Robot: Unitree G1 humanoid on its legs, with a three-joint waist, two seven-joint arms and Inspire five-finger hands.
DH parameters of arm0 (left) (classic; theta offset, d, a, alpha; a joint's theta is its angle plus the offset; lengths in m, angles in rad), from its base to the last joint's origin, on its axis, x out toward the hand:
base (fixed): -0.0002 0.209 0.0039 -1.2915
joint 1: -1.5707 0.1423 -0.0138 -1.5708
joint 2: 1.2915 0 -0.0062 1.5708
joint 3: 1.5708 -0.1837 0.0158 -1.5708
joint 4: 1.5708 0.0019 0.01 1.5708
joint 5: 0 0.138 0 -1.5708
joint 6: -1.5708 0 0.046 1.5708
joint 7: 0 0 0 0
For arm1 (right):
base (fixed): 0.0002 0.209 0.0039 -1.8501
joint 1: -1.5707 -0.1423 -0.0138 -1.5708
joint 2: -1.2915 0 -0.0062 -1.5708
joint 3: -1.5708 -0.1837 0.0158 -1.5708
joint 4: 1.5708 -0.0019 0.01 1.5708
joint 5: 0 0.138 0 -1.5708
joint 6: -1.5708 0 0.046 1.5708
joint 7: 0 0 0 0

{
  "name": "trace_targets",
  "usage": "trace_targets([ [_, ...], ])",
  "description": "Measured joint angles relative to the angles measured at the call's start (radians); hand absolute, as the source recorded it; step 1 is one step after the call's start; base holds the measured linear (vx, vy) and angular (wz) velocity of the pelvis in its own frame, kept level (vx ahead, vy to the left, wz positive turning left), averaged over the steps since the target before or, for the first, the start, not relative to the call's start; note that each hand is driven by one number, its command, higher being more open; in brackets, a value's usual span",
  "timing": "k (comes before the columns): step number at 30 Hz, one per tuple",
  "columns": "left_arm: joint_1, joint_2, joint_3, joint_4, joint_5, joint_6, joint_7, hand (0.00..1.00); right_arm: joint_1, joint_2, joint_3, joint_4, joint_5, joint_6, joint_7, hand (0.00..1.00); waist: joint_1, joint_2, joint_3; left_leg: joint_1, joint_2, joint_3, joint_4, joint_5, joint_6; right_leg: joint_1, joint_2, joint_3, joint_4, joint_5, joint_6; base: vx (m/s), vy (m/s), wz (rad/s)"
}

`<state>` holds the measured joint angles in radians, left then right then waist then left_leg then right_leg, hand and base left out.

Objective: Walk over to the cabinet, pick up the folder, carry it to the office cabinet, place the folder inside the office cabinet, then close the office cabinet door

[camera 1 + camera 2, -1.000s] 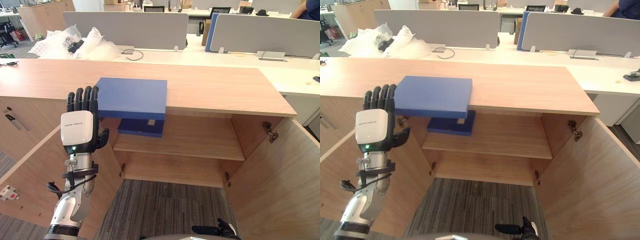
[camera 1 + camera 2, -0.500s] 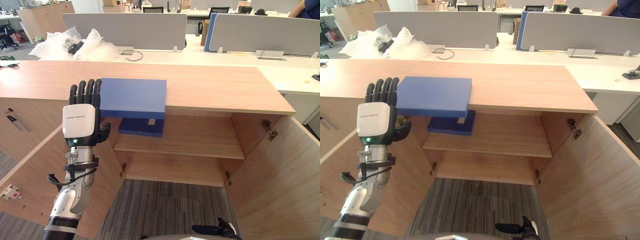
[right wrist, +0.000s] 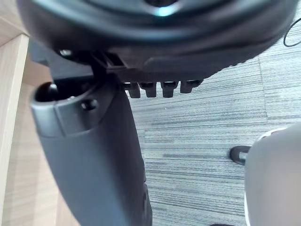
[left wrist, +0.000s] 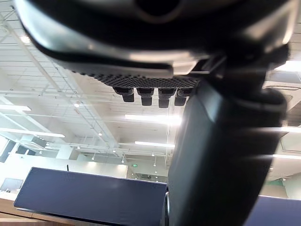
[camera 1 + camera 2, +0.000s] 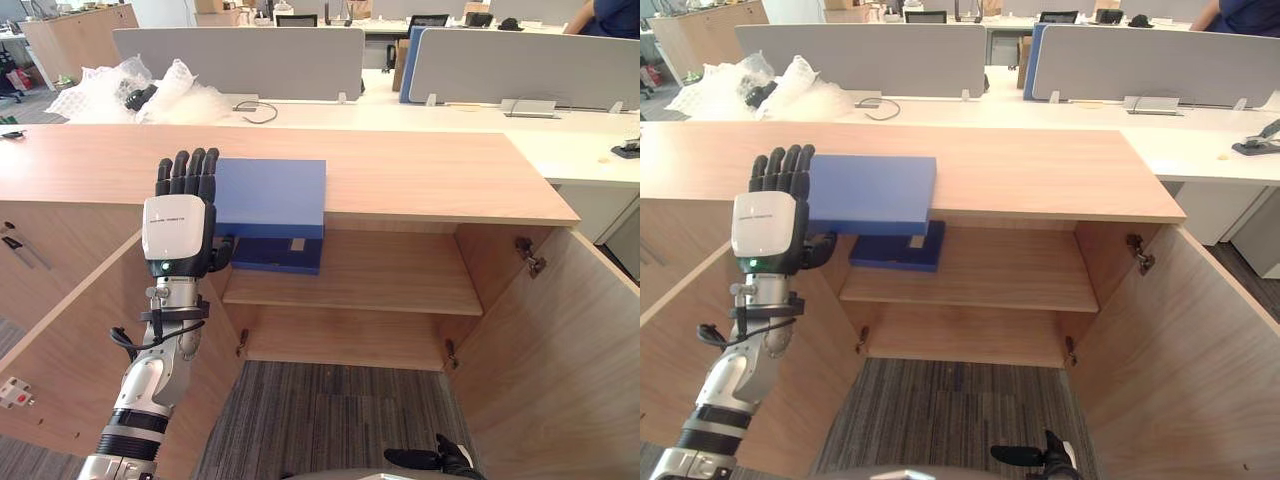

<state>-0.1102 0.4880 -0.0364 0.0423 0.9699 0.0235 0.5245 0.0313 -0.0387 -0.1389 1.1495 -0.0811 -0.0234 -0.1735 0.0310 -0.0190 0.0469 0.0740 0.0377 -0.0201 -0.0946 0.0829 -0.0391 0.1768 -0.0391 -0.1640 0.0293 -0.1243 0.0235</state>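
A blue folder [image 5: 272, 192] lies flat on the wooden cabinet top [image 5: 430, 180], its near edge hanging over the front. My left hand [image 5: 180, 230] is raised upright at the folder's left side, fingers straight and open. Its thumb points toward the space under the overhang. The left wrist view shows the folder's dark edge [image 4: 89, 197] just past the thumb [image 4: 221, 155]. A second, darker blue folder [image 5: 272, 255] rests on the upper shelf [image 5: 390, 275] inside. My right hand [image 3: 94, 141] hangs over the carpet, fingers relaxed, holding nothing.
Both cabinet doors stand wide open, the left door [image 5: 70, 350] and the right door [image 5: 560, 370]. Behind the cabinet are white desks with grey partitions [image 5: 240, 60], crumpled plastic wrap [image 5: 130, 90] at the back left, and a person [image 5: 605, 18] at the far right.
My left hand has risen and moved right, open beside the folder's left edge. The camera has shifted slightly. The folder has not moved.
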Motion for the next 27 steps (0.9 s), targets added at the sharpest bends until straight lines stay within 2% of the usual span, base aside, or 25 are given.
trace_targets([
  [12,-0.067,0.003,-0.057,0.072,-0.001,0.003,-0.018,1.00,-0.003,0.000,-0.001,-0.001,0.001,0.000,0.000,1.00,-0.010,0.001,0.000,0.001,-0.001,0.007,0.000,0.000,0.000,-0.001,-0.001,0.005,-0.001,0.001,0.000,0.00,0.000,0.00],
  [18,-0.079,0.017,-0.078,0.096,-0.001,-0.001,-0.030,1.00,-0.011,0.000,-0.001,-0.001,0.001,0.000,0.000,1.00,-0.029,0.006,0.003,0.003,-0.001,0.009,0.000,0.000,0.000,-0.001,-0.001,0.008,-0.001,0.002,0.001,0.00,0.000,0.00],
  [27,-0.203,0.042,-0.178,0.257,-0.002,0.000,-0.038,1.00,-0.016,-0.002,-0.002,-0.002,-0.002,0.001,0.000,1.00,-0.040,0.010,0.005,0.001,-0.001,0.014,0.000,-0.001,0.000,-0.005,-0.001,0.014,-0.001,0.004,0.001,0.00,0.000,-0.01],
])
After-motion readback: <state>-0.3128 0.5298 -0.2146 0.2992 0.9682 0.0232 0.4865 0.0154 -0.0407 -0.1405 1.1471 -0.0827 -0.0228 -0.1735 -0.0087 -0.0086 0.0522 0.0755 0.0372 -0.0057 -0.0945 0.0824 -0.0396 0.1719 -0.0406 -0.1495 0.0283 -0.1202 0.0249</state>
